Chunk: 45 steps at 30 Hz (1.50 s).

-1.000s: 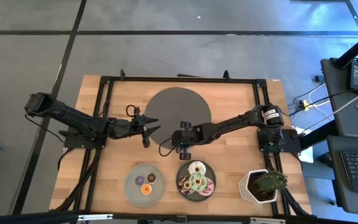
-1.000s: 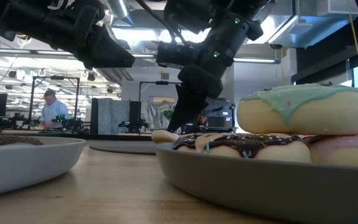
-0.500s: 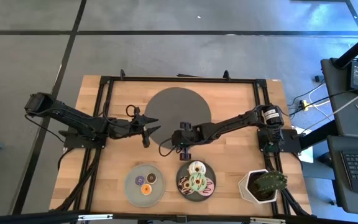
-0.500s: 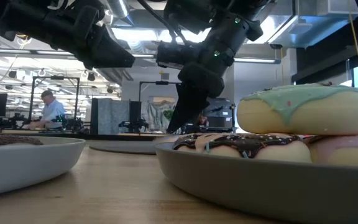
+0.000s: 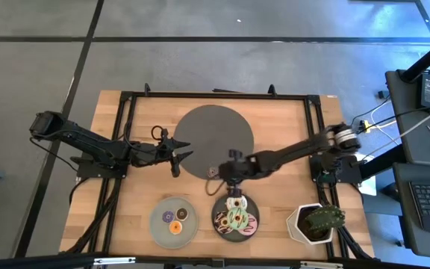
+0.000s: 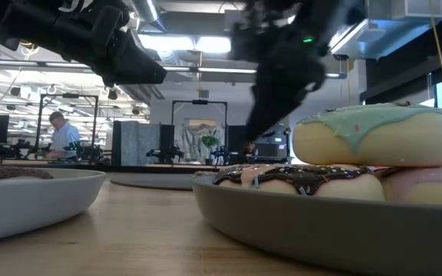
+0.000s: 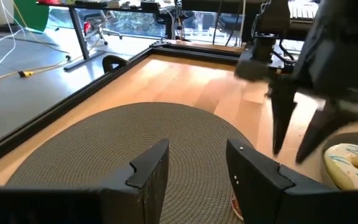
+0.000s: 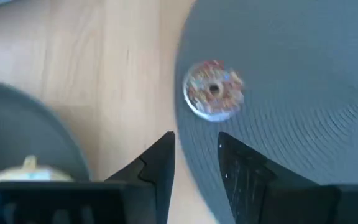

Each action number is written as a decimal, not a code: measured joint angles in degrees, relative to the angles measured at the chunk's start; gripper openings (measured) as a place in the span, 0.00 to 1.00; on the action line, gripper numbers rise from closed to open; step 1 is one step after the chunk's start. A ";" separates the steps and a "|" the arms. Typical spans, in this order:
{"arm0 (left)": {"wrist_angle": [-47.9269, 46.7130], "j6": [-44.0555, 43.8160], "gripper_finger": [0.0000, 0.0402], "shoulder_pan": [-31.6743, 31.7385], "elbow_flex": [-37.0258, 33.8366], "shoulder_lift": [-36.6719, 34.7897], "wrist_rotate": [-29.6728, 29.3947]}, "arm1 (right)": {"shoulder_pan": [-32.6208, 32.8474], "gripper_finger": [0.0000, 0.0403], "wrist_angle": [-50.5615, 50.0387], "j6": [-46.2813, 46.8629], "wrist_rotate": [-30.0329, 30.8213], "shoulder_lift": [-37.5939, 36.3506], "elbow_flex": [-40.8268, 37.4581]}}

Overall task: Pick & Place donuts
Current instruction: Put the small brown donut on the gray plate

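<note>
A small sprinkled donut (image 8: 214,98) lies flat on the round dark mat (image 5: 215,134), just inside its near edge (image 5: 213,172). My right gripper (image 5: 234,187) hangs open between that edge and the dark plate (image 5: 254,232); its fingers (image 7: 277,124) point down and hold nothing. The plate carries a green-iced donut (image 6: 378,134), a chocolate-sprinkled donut (image 6: 305,180), a pink donut (image 6: 436,184) and a white donut (image 7: 353,163). A grey plate (image 5: 157,224) holds purple, brown and orange mini donuts. My left gripper (image 5: 179,158) stays open and empty over the mat's left side.
A white pot with a green plant (image 5: 316,222) stands at the table's near right corner. A black frame (image 5: 215,95) runs around the work area. Bare wood lies left of the grey plate and right of the mat.
My right gripper has opened and let go of the small sprinkled donut, which now lies on the mat's near edge. The gripper has then gone up and toward the table's right and near side, over the dark plate's far rim.
</note>
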 joint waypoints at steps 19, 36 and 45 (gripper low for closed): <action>-0.04 -5.91 0.37 1.37 9.26 16.33 10.19 | 1.02 0.31 41.99 10.25 6.44 -43.83 -47.17; -25.64 -8.89 0.37 5.31 32.04 39.94 19.93 | 1.28 0.31 45.73 10.20 5.42 -43.81 -50.31; -29.27 -10.57 0.37 5.29 32.04 40.00 19.89 | 1.28 0.31 45.93 10.07 5.34 -43.81 -50.31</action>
